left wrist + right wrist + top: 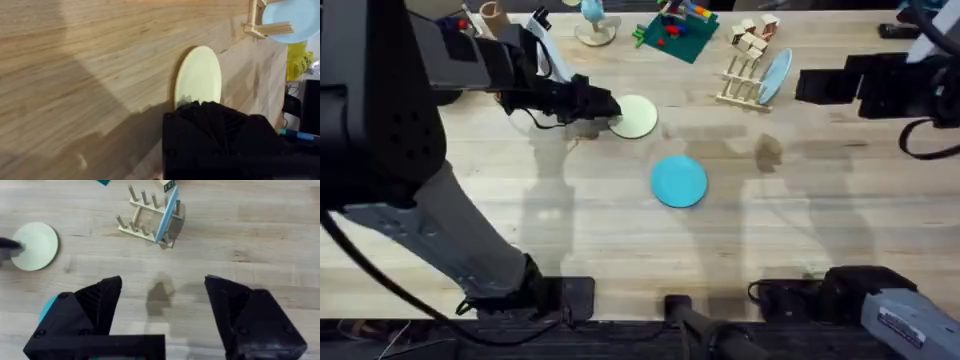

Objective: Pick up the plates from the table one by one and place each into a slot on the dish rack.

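The cream plate lies flat on the table, left of centre. My left gripper is low over the plate's near-left edge and covers that rim in the left wrist view. The turquoise plate lies flat mid-table. At the back right stands the dish rack, with a paler sky-blue plate on edge in a slot at its right end. My right gripper hangs open and empty, high, just right of the rack.
A green toy-block board with coloured pieces, loose wooden blocks and a small stand line the table's back edge. A yellow bag lies beyond the rack. Bare tabletop spreads around the turquoise plate and toward the front.
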Tool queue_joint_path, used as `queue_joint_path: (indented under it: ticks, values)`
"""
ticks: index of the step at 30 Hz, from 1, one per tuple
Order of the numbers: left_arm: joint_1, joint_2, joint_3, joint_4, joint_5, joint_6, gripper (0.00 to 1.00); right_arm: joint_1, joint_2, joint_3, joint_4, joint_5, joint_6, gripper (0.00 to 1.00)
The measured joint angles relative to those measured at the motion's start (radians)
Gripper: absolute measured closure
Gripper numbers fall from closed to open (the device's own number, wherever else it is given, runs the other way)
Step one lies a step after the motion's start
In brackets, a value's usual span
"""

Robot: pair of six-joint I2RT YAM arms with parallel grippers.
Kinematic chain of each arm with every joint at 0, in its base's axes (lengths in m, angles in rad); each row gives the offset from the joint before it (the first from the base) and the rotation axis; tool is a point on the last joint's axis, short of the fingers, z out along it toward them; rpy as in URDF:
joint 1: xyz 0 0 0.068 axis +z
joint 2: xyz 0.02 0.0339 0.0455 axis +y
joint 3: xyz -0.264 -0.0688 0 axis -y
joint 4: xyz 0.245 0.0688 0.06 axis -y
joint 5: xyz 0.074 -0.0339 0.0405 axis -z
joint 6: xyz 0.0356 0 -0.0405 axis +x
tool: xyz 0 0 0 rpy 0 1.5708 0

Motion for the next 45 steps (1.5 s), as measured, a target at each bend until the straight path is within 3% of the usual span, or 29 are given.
queue_joint_path:
  ticks: [12, 20, 30, 36, 45]
  values:
    - [0.0, 0.081, 0.03, 0.015, 0.075, 0.0, 0.962, 0.0, 0.0, 0.0, 0.0, 0.0, 0.0, 0.006]
    - [0.0, 0.086, 0.032, 0.017, 0.084, 0.001, 0.961, 0.0, 0.0, 0.0, 0.0, -0.008, 0.009, 0.006]
    - [0.0, 0.086, 0.032, 0.015, 0.084, 0.001, 0.961, 0.011, 0.092, 0.001, 0.054, -0.241, 0.101, 0.006]
    - [0.0, 0.086, 0.032, 0.015, 0.084, 0.001, 0.961, 0.096, 0.234, 0.001, 0.166, -0.322, 0.188, 0.006]
    - [0.0, 0.086, 0.032, 0.015, 0.084, 0.001, 0.96, 0.264, 0.445, 0.002, 0.44, -0.352, 0.329, 0.006]
